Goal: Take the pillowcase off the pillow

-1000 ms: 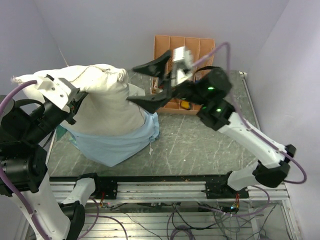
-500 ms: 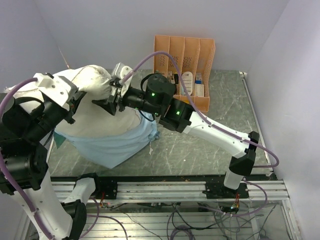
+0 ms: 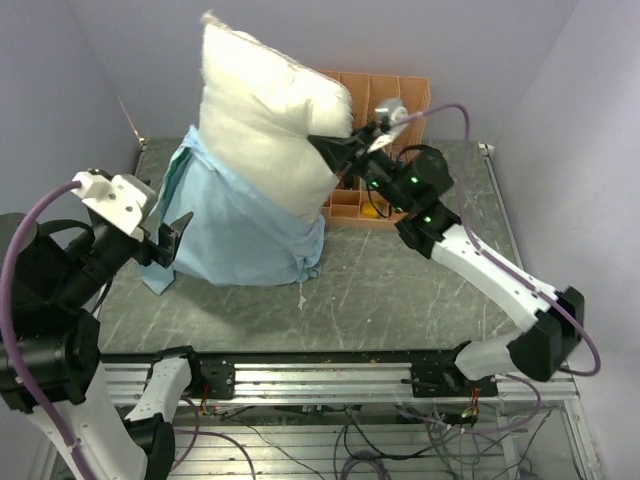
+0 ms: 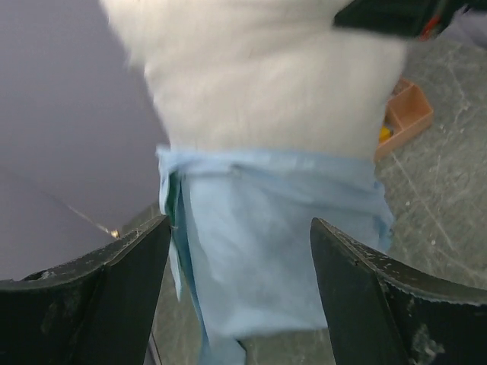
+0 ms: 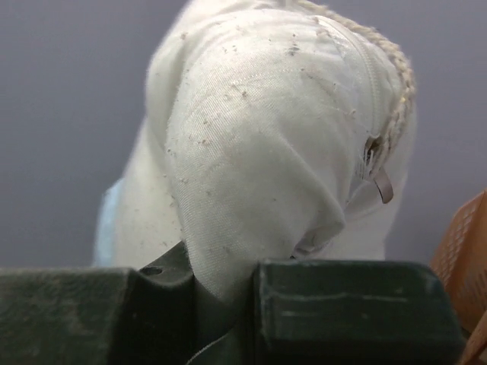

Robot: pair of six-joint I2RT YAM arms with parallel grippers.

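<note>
The off-white pillow (image 3: pixel 265 120) is held up on end above the table, its lower part still inside the light blue pillowcase (image 3: pixel 240 235), which hangs to the table. My right gripper (image 3: pixel 335 152) is shut on a fold of the pillow's right edge; in the right wrist view the white fabric (image 5: pixel 259 137) is pinched between the jaws (image 5: pixel 240 281). My left gripper (image 3: pixel 170 240) stands open just left of the pillowcase's lower edge. In the left wrist view the blue cloth (image 4: pixel 266 243) and the pillow (image 4: pixel 266 84) lie ahead of the spread fingers (image 4: pixel 114 296), apart from them.
An orange file rack (image 3: pixel 385 95) with several items stands at the back, right behind the right gripper; it shows as well in the left wrist view (image 4: pixel 403 114). Purple walls close in the table at the back and on both sides. The table's metal rail (image 3: pixel 330 375) runs along the near edge.
The right gripper shut on the pillow's edge and drew it across toward the back. The left gripper let go of the pillow, opened, and now sits lower beside the pillowcase.
</note>
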